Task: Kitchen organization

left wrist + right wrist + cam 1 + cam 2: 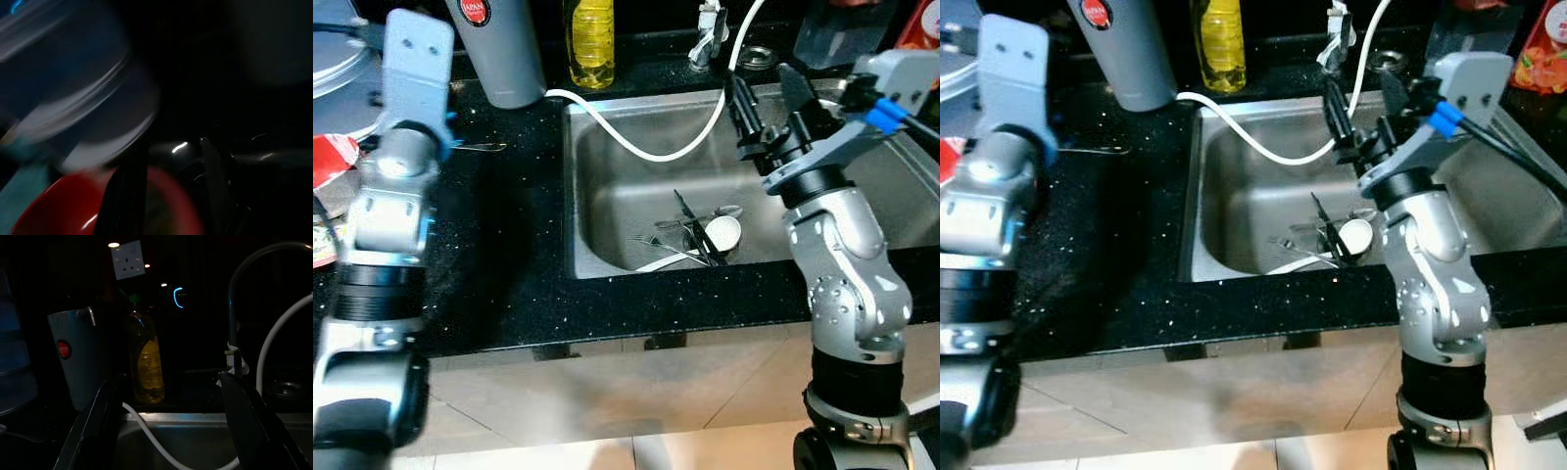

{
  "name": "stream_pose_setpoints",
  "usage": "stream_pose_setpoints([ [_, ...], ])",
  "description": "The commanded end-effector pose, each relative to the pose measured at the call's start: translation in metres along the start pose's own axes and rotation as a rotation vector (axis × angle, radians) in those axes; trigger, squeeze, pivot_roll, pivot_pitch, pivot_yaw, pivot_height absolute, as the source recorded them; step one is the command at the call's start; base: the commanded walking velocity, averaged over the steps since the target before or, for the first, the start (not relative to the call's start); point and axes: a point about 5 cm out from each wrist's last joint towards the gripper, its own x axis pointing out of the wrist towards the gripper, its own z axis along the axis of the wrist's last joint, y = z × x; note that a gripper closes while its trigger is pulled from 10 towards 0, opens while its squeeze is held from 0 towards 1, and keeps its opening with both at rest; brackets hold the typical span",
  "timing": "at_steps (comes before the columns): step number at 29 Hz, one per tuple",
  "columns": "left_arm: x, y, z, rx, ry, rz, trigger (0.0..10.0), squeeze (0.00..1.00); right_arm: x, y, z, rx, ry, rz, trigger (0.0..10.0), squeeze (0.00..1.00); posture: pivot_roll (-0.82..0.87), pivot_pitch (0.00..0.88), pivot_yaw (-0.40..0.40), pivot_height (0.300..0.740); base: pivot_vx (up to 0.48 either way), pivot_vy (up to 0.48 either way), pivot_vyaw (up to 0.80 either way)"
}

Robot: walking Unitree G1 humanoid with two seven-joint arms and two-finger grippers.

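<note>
Sink (607, 147) utensils (697, 235) tangled, hard to distinguish; left wrist view blurred.

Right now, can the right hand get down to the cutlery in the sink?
Probably yes. The right hand hangs open over the sink, with the cutlery lying uncovered below. The white hose crosses behind it, not over the cutlery.
</note>
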Motion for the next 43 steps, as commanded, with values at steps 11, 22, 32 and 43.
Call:
stream_pose_setpoints([
  [11,0.0,0.012,-0.006,-0.152,0.133,-0.016,10.0,1.0,0.007,0.005,-0.004,0.022,-0.017,0.036,10.0,0.0,-0.05,0.16,0.069,0.74,0.0,0.0,0.0],
  [22,0.0,0.013,-0.016,-0.266,0.249,0.009,10.0,0.0,0.005,0.016,-0.004,0.095,-0.005,0.161,10.0,0.0,-0.05,0.162,0.077,0.74,0.0,0.0,0.0],
  [32,0.002,0.013,-0.008,-0.232,0.215,-0.009,10.0,0.0,-0.019,0.057,-0.013,0.108,0.128,0.582,10.0,0.0,-0.05,0.158,0.079,0.74,0.0,0.0,0.0],
  [43,0.003,0.017,-0.016,-0.268,0.251,0.026,10.0,0.0,-0.036,0.068,-0.02,0.065,0.25,0.831,10.0,0.0,-0.06,0.155,0.072,0.74,0.0,0.0,0.0],
])
